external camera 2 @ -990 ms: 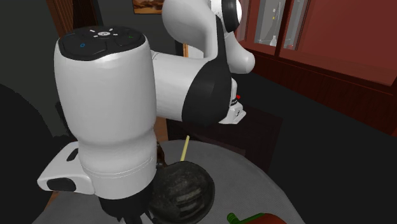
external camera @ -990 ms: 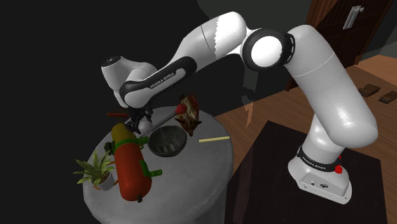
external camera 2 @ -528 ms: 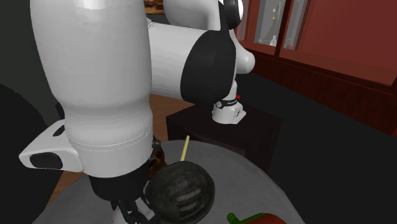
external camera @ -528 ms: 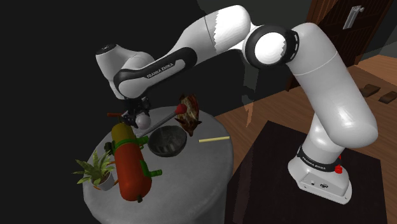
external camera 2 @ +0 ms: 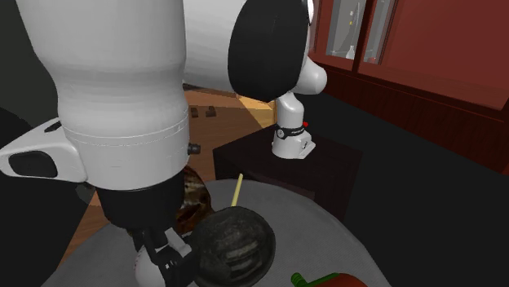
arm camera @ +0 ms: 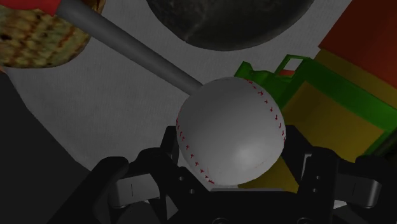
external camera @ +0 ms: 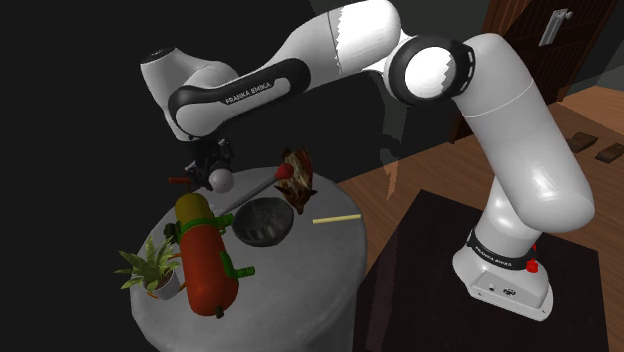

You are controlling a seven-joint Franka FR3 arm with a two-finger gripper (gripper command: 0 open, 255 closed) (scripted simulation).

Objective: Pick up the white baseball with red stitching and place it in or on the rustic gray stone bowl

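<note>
The white baseball (arm camera: 230, 130) with red stitching is clasped between my black fingers (arm camera: 121, 186), and the gripper (arm camera: 230, 168) is shut on it. In the shoulder view the baseball (external camera: 219, 181) hangs under the gripper (external camera: 214, 170), above the round grey table (external camera: 310, 262). It is up and to that view's left of the dark grey stone bowl (external camera: 262, 221). The bowl (arm camera: 229, 22) lies beyond the ball in the wrist view. In the second exterior view the bowl (external camera 2: 234, 249) sits just right of the gripper (external camera 2: 160, 262).
A red toy water gun with green and yellow parts lies under the gripper's near side. A grey rod (external camera: 246, 194), a brown ragged object (external camera: 298, 171), a yellow stick (external camera: 335, 218) and a small potted plant (external camera: 150, 268) also share the table. The arm's stand (external camera: 500, 275) is lower right.
The gripper has risen from the table with the baseball in it, drifting a little toward the shoulder view's left. The bowl and the other objects have stayed put.
</note>
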